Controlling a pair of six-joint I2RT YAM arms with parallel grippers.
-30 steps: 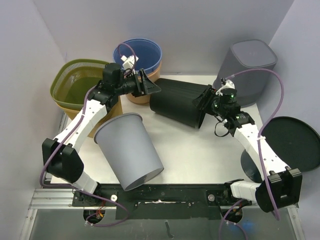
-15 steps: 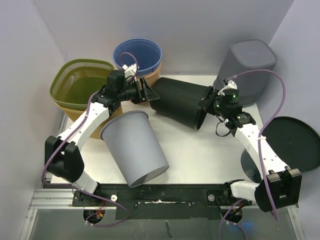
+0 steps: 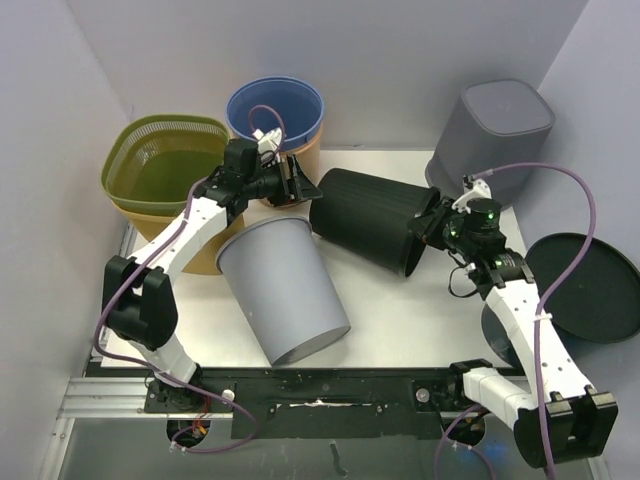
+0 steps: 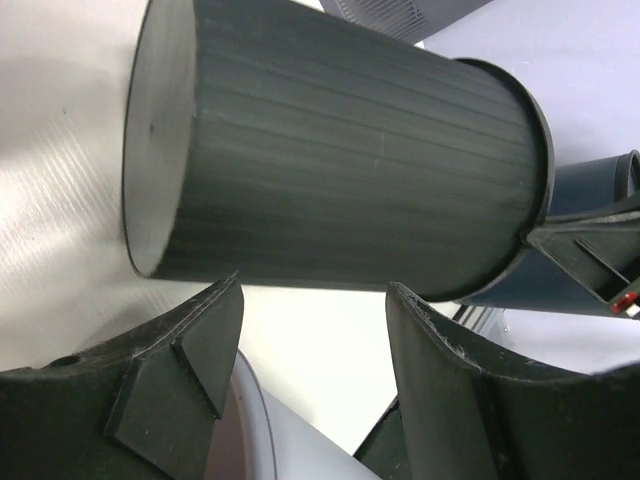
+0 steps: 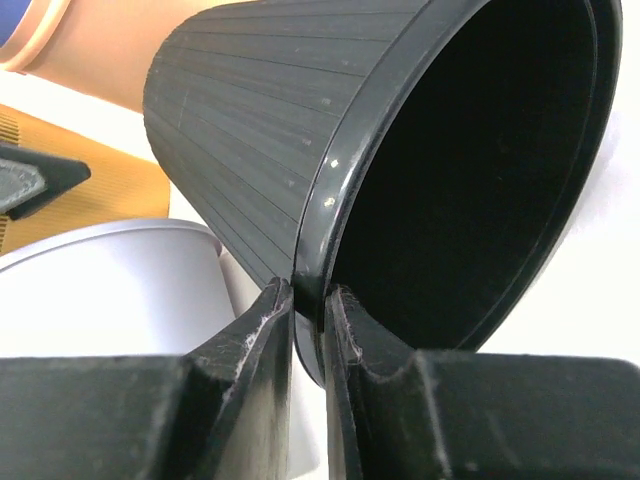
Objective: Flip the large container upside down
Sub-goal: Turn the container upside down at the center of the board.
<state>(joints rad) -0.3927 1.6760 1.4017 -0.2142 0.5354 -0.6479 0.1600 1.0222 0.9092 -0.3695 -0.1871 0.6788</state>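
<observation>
The large black ribbed bin (image 3: 365, 220) lies on its side on the table (image 3: 420, 310), a little toward 12 o'clock from the middle. Its mouth points to 4 o'clock and its flat base to 10 o'clock. The right fingers (image 5: 258, 335) are pinched on the rim, one inside the mouth and one outside. The left fingers (image 4: 205, 335) stand wide apart and hold nothing, with the base just beyond them. I think the rim grip must be firm while the base is raised, so that the mouth comes down flat and the bin does not roll.
</observation>
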